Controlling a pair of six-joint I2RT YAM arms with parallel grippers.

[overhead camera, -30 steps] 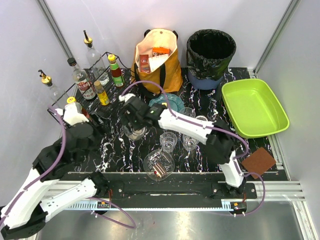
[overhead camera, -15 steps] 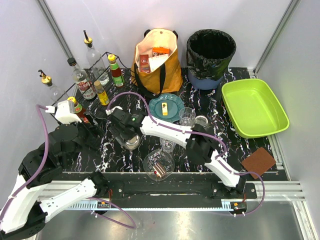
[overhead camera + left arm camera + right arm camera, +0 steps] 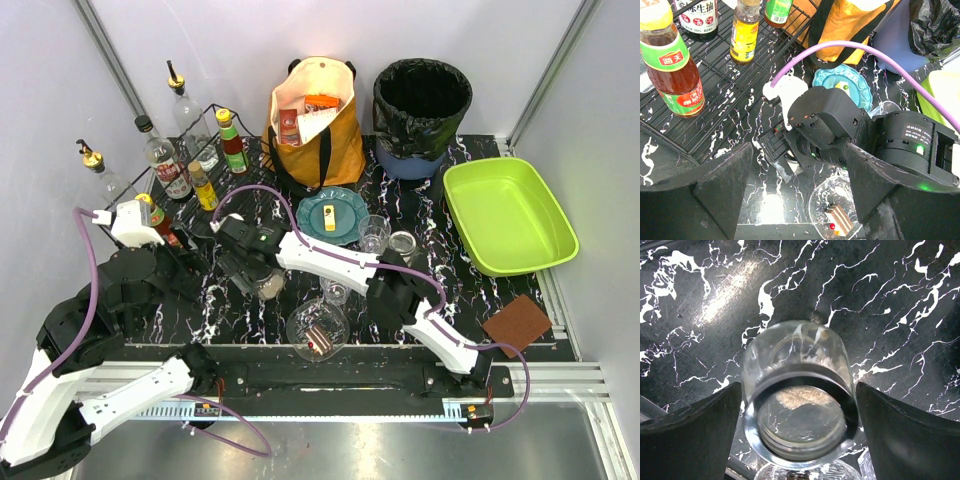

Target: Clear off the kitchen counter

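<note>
The kitchen counter [image 3: 225,305], black with white veins, fills the middle of the overhead view, from the wire rack [image 3: 725,95] of bottles [image 3: 160,165] at the left to the lime-green tray [image 3: 505,215] at the right. The right arm reaches across it toward centre-left, and the right gripper [image 3: 262,280] hangs over a clear glass [image 3: 797,390] standing on the counter just below the rack's near corner. In the wrist view its fingers [image 3: 690,435] are spread wide on either side of the glass, right up by its walls; whether they press on it cannot be told. The left gripper [image 3: 799,150] points in from the left edge toward the same spot, its fingers [image 3: 715,190] spread apart and gripping nothing, with the right arm's wrist filling the view ahead of it. Below the glass, near the counter's bottom edge, sits a glass bowl [image 3: 317,330] holding a small brown piece. A teal plate [image 3: 330,213] lies at the centre, with two tumblers [image 3: 374,233] just to its right. At the top stand an orange tote bag [image 3: 315,120] and a black bin [image 3: 422,100]; a brown pad [image 3: 516,323] lies at the lower right.
</note>
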